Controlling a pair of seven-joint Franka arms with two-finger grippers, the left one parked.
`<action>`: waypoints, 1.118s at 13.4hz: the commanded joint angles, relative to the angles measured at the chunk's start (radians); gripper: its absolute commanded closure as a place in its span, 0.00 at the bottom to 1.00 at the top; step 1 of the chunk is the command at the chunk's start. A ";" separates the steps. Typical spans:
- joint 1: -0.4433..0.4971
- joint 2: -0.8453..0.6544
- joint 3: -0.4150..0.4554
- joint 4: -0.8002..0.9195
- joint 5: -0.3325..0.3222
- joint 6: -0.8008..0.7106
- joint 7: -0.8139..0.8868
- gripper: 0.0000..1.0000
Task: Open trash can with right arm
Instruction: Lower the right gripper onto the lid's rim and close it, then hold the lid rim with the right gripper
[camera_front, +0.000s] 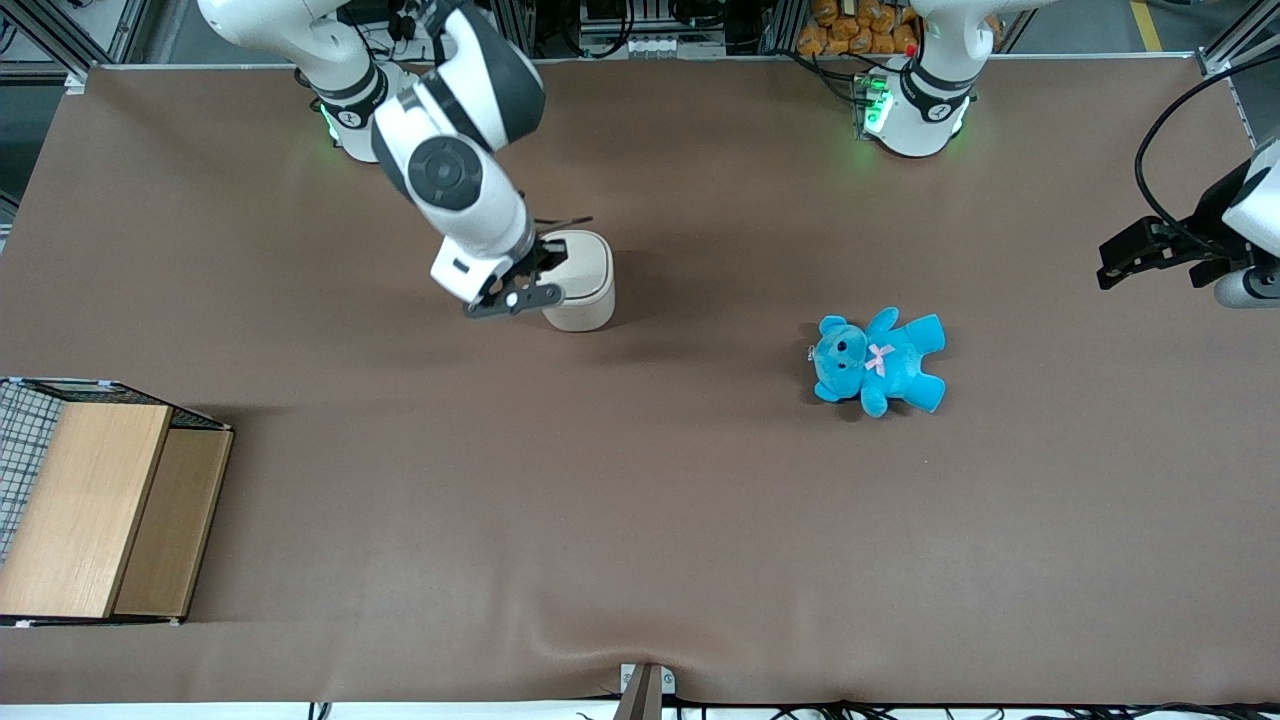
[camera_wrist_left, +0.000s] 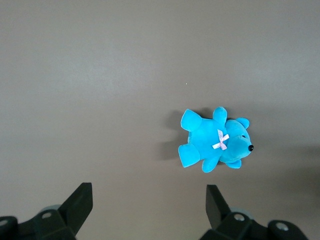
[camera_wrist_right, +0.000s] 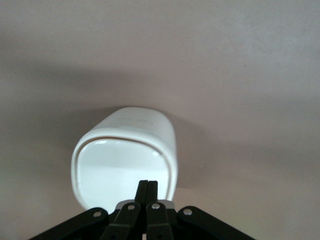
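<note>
The cream-white trash can (camera_front: 585, 285) stands upright on the brown table, its flat lid (camera_wrist_right: 122, 172) on top. The right arm (camera_front: 450, 170) reaches over it from the working arm's end of the table. Its black gripper (camera_front: 545, 262) is shut with nothing between the fingers and sits at the lid's edge on the working arm's side. In the right wrist view the closed fingertips (camera_wrist_right: 148, 186) point down onto the lid near its rim. Whether they touch the lid I cannot tell.
A blue teddy (camera_front: 878, 360) lies on the table toward the parked arm's end, also in the left wrist view (camera_wrist_left: 215, 142). A wood-panelled wire-mesh box (camera_front: 95, 510) stands at the working arm's end, nearer the front camera.
</note>
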 joint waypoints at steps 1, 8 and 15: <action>0.039 -0.058 -0.010 -0.093 -0.025 0.068 0.042 1.00; 0.062 -0.066 -0.007 -0.211 -0.063 0.171 0.068 1.00; 0.078 -0.049 -0.007 -0.220 -0.065 0.209 0.070 1.00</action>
